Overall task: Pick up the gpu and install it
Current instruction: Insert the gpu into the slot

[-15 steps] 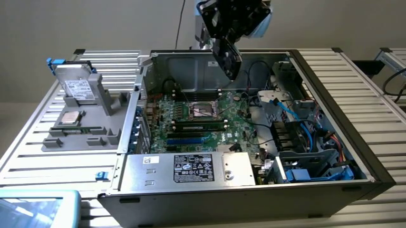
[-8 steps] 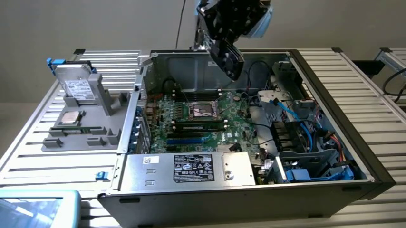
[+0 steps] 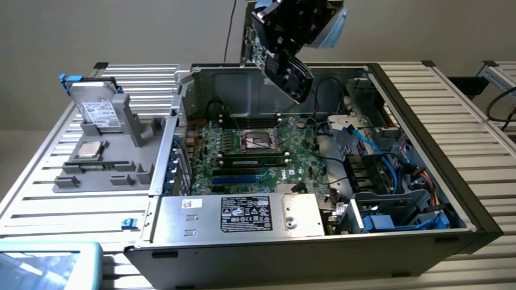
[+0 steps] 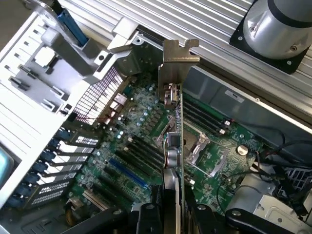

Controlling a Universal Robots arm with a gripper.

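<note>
- Green circuit board with a black cooler face: the gpu [image 3: 289,71] hung tilted in the air above the open grey steel case [image 3: 306,257], over the motherboard [image 3: 266,148].
- Gripper [image 4: 171,214] was clamped on the gpu, a dark finger [image 4: 146,217] against each flat side.
- Silver bent end bracket [image 4: 179,56] was at the card's far end from the gripper.
- Card was not seated in any slot.
</note>
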